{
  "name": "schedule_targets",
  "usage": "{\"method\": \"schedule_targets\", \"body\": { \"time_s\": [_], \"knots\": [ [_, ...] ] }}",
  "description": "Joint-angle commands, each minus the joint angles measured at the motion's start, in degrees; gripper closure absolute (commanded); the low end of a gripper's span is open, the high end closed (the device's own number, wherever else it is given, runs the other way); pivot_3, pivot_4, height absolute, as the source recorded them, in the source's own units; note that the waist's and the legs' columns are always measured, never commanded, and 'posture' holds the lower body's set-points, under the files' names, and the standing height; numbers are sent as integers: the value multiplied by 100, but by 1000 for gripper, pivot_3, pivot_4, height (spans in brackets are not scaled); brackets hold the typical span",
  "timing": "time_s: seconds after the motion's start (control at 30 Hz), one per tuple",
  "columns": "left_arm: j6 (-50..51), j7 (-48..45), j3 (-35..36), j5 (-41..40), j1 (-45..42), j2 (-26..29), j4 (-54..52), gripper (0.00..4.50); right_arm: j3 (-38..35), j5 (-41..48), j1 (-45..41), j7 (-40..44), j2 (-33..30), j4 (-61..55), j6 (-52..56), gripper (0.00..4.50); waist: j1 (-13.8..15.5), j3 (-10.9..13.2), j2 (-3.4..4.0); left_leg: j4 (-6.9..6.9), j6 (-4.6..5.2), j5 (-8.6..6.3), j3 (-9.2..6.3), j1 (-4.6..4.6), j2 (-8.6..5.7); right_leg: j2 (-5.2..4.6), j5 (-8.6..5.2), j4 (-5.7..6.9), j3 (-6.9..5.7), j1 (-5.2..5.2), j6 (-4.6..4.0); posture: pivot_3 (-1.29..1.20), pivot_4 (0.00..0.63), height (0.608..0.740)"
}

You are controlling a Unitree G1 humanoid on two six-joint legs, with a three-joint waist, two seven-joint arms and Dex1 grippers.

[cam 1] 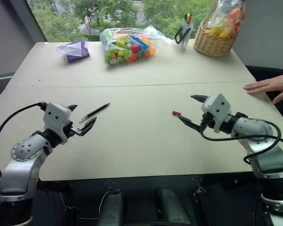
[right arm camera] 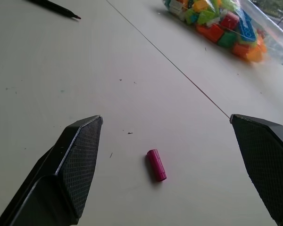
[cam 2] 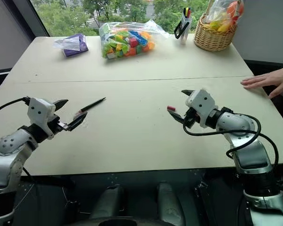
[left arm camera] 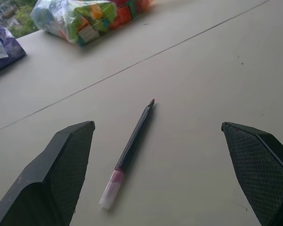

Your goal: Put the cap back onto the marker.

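Lying on the bare tabletop [cam 1: 146, 141], the cap [right arm camera: 156, 165] was a small red-pink tube on its side, resting alone just in front of the right gripper [cam 1: 187, 111], whose two black fingers [right arm camera: 78, 165] stood wide apart on either side of it without touching it. Well apart from the cap, toward the robot's left, the marker [left arm camera: 134, 141] lay flat on the same surface, a slim black stick with its pointed tip aimed toward the far edge of the table and a pale pinkish end nearest the left gripper [cam 1: 82, 117]. That gripper hovered just short of the marker with its fingers spread wide and nothing between them. Farther from the cap, near the far edge, sat a clear bag of multicoloured building blocks [cam 1: 128, 46], with a purple packet [cam 1: 75, 50] beyond the marker's side and a holder of pens and scissors [cam 1: 185, 28] next to a wicker basket [cam 1: 214, 41]. A person's hand [cam 1: 273, 86] rested on the table's right edge, beyond the right gripper from the cap.
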Motion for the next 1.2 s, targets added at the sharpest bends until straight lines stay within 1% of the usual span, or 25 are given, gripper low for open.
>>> {"method": "schedule_targets", "body": {
  "time_s": [0.03, 0.1, 0.2, 0.4, 1.03, 1.13, 1.2],
  "knots": [
    [223, -322, 276, -285, -44, 358, -248, 0, -60, 203, -235, 375, -228, -73, 65, 33, -2, 0, 0, 0, 0, 0, 0, 0, 1, 0, 0, -1, 0, 1, 0, 0, 150, 740],
    [345, -429, 337, -425, -50, 483, -260, 0, -64, 246, -332, 495, -306, -45, 118, 33, 1, 0, 0, -2, 0, 0, 1, -1, 1, 0, 0, -2, 0, 0, 0, 0, 150, 740],
    [487, -481, 403, -619, -111, 526, -243, 0, -78, 251, -436, 574, -341, 24, 151, 33, 0, 1, -1, -2, 0, 0, 2, -1, 2, -2, 0, -3, 0, 0, 1, 0, 150, 740],
    [554, -434, 310, -663, -221, 507, -239, 0, -57, 228, -520, 604, -302, 54, 152, 33, 2, 1, -1, -2, 0, 0, 2, -1, 2, -2, 1, -2, 0, -1, 1, 0, 150, 740],
    [531, -434, 39, -507, -339, 514, -129, 0, -42, 250, -459, 526, -241, -94, 236, 33, 2, 1, -1, -2, 0, 0, 3, -1, 2, -2, 1, -2, 1, -2, 2, 0, 150, 740],
    [453, -466, -37, -423, -346, 495, 43, 0, -32, 236, -434, 485, -217, -120, 253, 33, 3, 1, -1, -2, 0, 0, 3, -1, 2, -2, 1, -2, 0, -1, 2, 0, 150, 740],
    [257, -538, -141, -274, -422, 473, 454, 0, -19, 231, -408, 451, -189, -165, 280, 33, 4, 1, -1, -2, 0, 0, 3, 0, 2, -2, 1, -2, 0, -1, 2, 0, 150, 740]
  ]
}}
